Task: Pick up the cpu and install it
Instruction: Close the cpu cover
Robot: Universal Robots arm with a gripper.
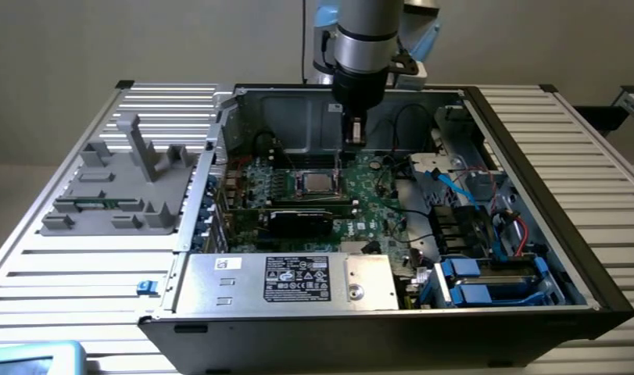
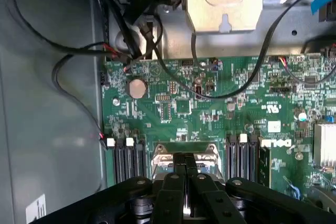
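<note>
Jaws were fully closed, 2 fingers (image 2: pixel 173 182) pressed flat together, nothing held between them. They hung from the arm (image 1: pixel 367 39) inside the open computer case (image 1: pixel 285 117), tips up off the motherboard (image 1: pixel 385 207), not touching it.

The cpu (image 1: pixel 317 183) was below the jaws and slightly to the exterior view's left of them, apart from the tips. It lay flat, silver top up, inside the socket (image 1: pixel 294 173).

In the wrist view the socket (image 2: pixel 160 150) sat straight under the jaws. The fingers covered its middle, so the chip could not be made out there. RAM slots (image 2: pixel 128 161) ran on 1 side of the jaws, with more of them on the other side.

Out past the jaws on the green board were a coin battery (image 2: pixel 137 88), black cables (image 2: pixel 68 51) and a bare metal bracket (image 2: pixel 223 3) on the case wall.

In the exterior view:
- A black card (image 1: pixel 301 220) lay just beyond the cpu, further from the jaws.
- A silver power supply (image 1: pixel 285 280) sat further off again, at the near edge of the case.
- Blue drive bays (image 1: pixel 473 283) were well off to the exterior view's right of the jaws.
- A grey plastic fixture (image 1: pixel 119 187) stood on the slatted surface (image 1: pixel 66 266) outside the case, well to the exterior view's left of the jaws.
</note>
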